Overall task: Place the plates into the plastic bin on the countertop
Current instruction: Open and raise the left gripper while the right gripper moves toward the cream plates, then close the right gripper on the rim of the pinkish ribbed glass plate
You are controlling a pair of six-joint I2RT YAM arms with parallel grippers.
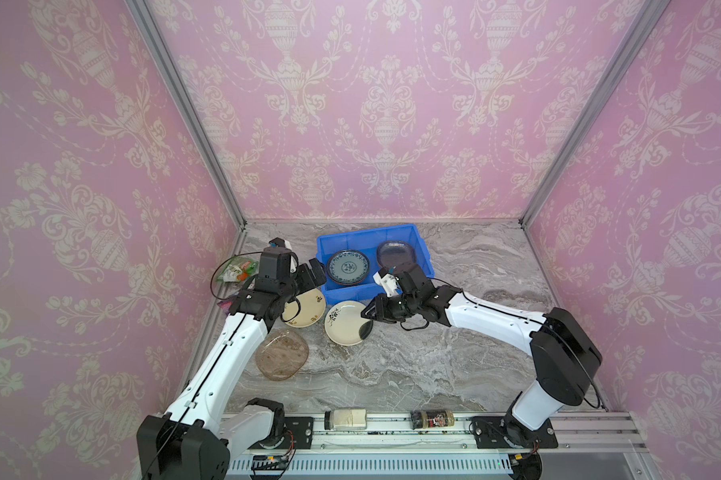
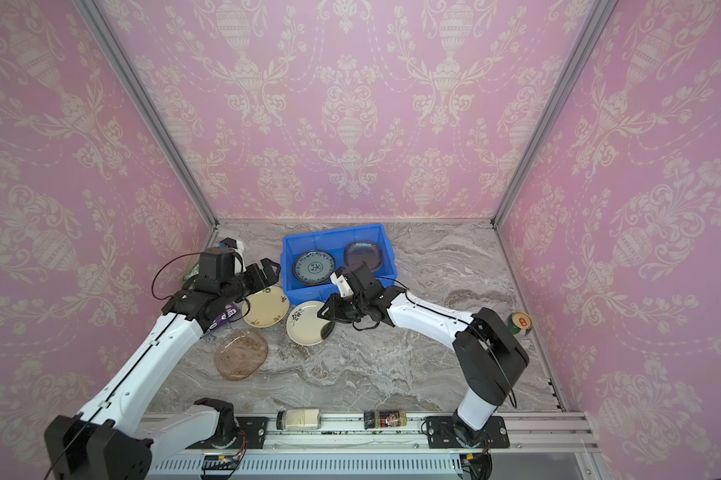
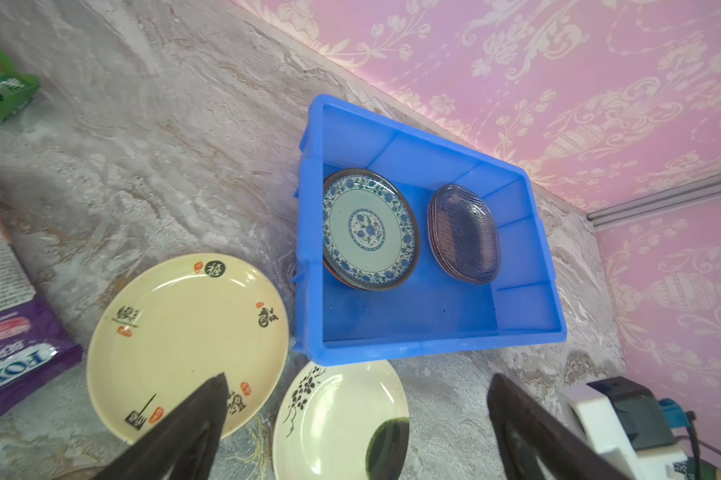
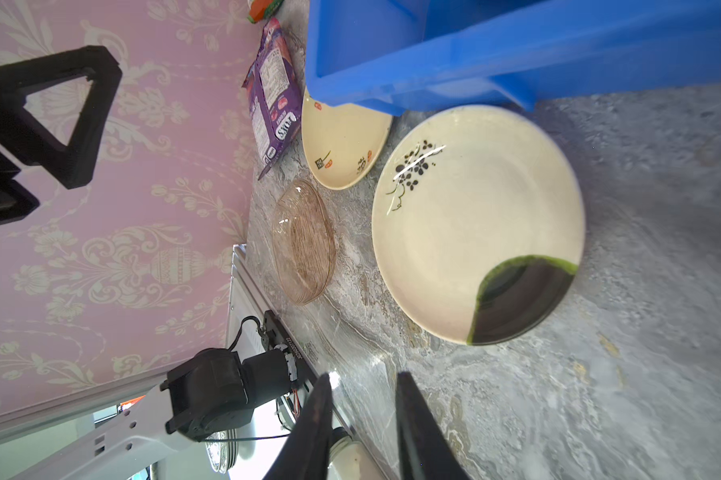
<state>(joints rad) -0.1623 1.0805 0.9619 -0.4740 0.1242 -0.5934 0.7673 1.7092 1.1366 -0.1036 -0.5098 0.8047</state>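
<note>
Hugging blue bin, two cream plates

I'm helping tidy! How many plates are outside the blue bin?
3: a cream plate with symbols by the bin's front-left corner, a cream flower plate before its front wall, a brown glass plate nearer the rail. More may be hidden.

Just beside the smooth, faintly shiny blue plastic bin, the cream plate shows a glossy glaze, the brown glass plate farther from the bin is ribbed and transparent, and the marble-patterned countertop looks smooth.
</note>
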